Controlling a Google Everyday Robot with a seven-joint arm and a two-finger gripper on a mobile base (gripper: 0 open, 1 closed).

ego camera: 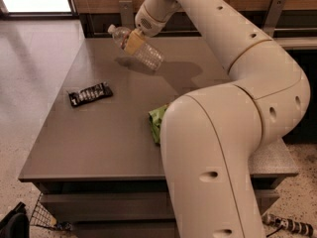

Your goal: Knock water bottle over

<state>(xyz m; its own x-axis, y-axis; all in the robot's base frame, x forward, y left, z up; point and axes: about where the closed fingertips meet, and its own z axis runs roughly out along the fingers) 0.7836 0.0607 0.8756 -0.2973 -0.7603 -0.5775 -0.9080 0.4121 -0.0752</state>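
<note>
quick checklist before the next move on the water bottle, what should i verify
1. Gripper at the water bottle: ok, it sits against the bottle's upper body, over the far side of the table.
2. Bottle lying flat: not ok, it is tilted, with its cap end up and to the left.
3. Bottle's base touching the table: cannot tell.
4. Room to fall: ok, the black snack bar and the green bag lie well apart from the bottle, nearer the front.
5. Margin to the far table edge: ok, the bottle is over the table top, a little inside that edge.
</note>
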